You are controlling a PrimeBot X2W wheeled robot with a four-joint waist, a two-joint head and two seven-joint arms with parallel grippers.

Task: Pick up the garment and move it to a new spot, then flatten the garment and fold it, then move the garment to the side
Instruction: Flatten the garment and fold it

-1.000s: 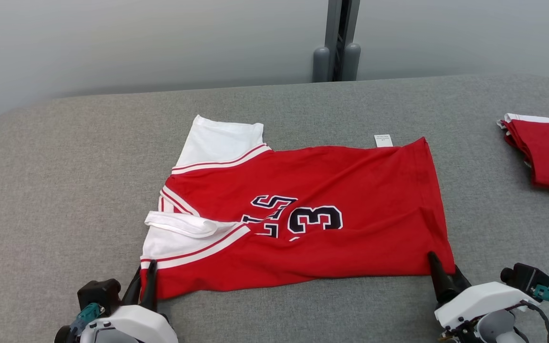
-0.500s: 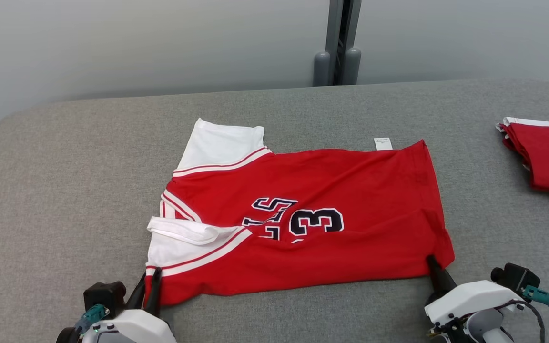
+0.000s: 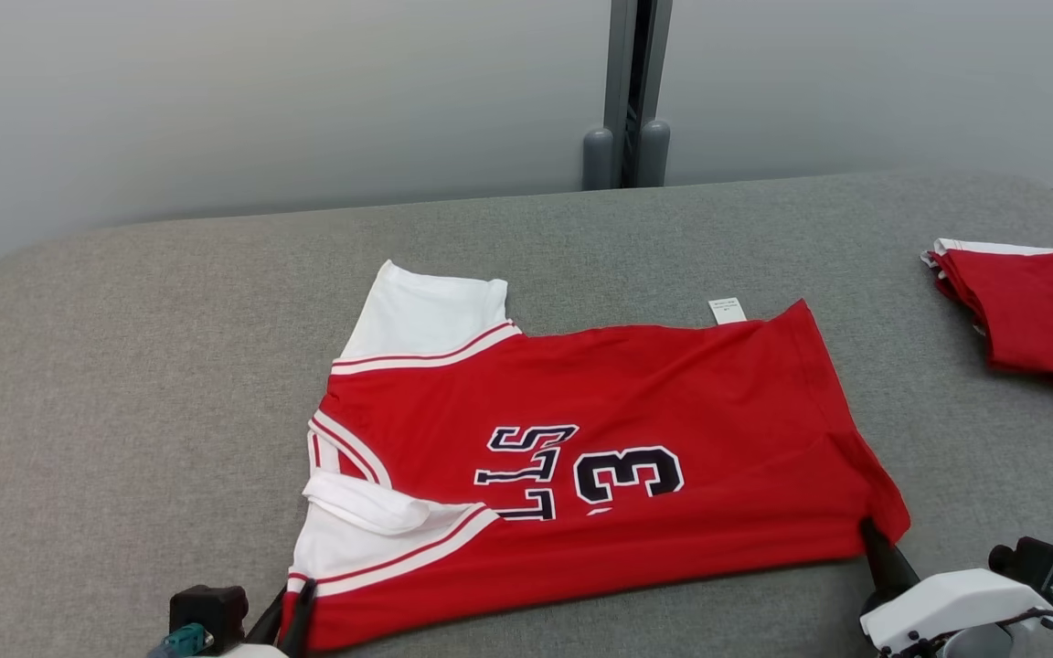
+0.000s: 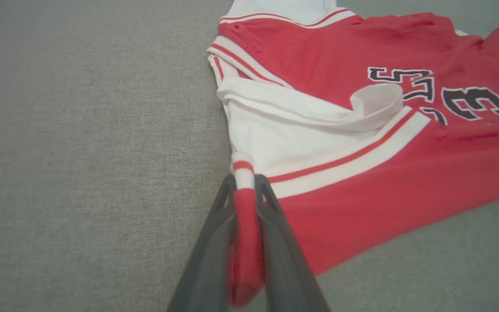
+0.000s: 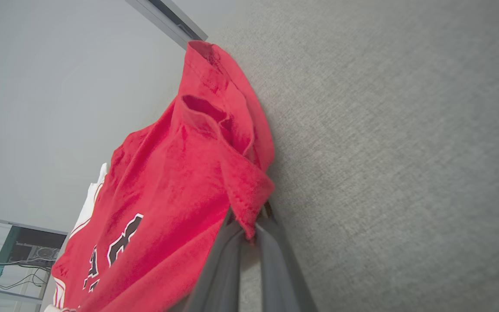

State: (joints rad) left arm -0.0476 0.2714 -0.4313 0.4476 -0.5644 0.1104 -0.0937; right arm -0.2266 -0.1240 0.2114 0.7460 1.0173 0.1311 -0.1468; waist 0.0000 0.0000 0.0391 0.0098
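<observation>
Garment [image 3: 581, 457]: spread centrally on bench [image 3: 124, 366], near front edge | left gripper [image 3: 296, 608]: pinching near-left corner | right gripper [image 3: 874, 541]: clamped on near-right hem corner | progress: likely flattening; folding and moving aside not yet done

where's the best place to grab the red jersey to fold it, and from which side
Grip its two near corners, coming in low from the robot's side. The jersey lies spread out with a long edge facing the robot, so those corners should lift it evenly. The left gripper is shut on the striped corner and the right gripper on the hem corner.
</observation>
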